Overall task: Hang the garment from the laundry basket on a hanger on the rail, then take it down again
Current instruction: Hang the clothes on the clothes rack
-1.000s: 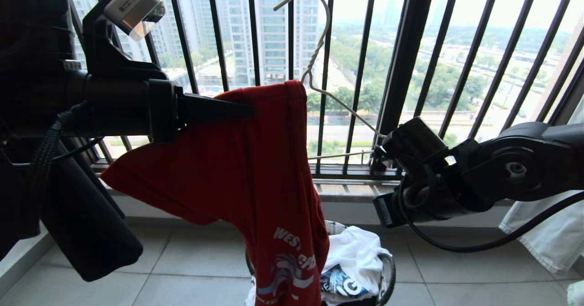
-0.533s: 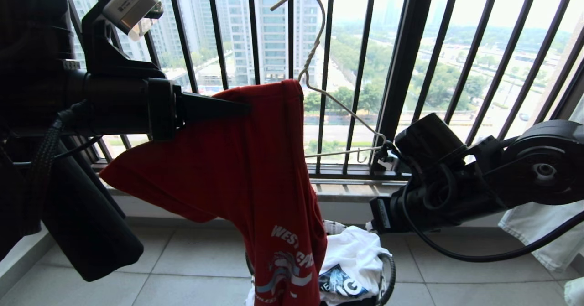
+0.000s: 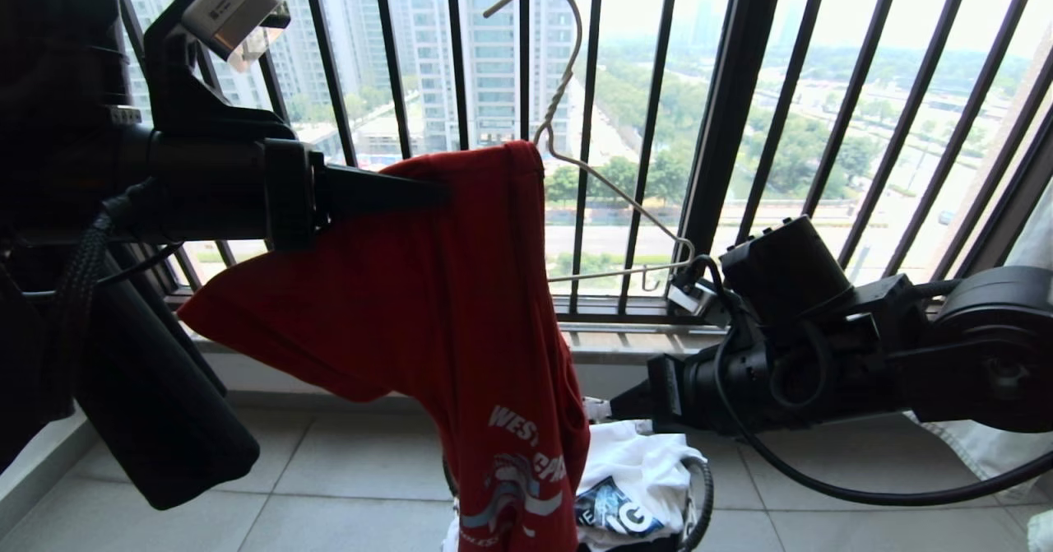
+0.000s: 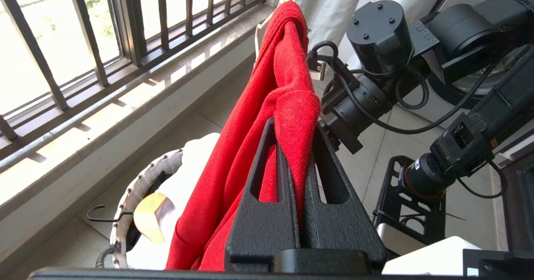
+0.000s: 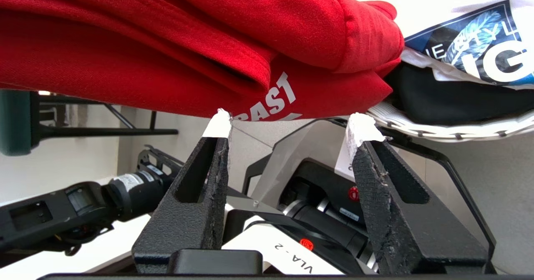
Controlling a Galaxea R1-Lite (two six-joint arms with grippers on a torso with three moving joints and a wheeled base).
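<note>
On a balcony with pale floor tiles [image 3: 345,486] and a black window railing [image 3: 724,124], the left pincer [image 4: 298,155] pinches the red T-shirt [image 3: 444,305] draped on the wire hanger [image 3: 568,75] above the laundry basket [image 3: 699,486], while the right pincer [image 5: 288,125] gapes empty beside the shirt.

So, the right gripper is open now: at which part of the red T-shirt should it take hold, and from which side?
Probably the free hanging body of the red T-shirt, near the white lettering, approached from the robot's right. The left gripper already pinches the upper fabric, and only one side of the hanger is in the shirt. The open right gripper already faces that lower fold.
</note>
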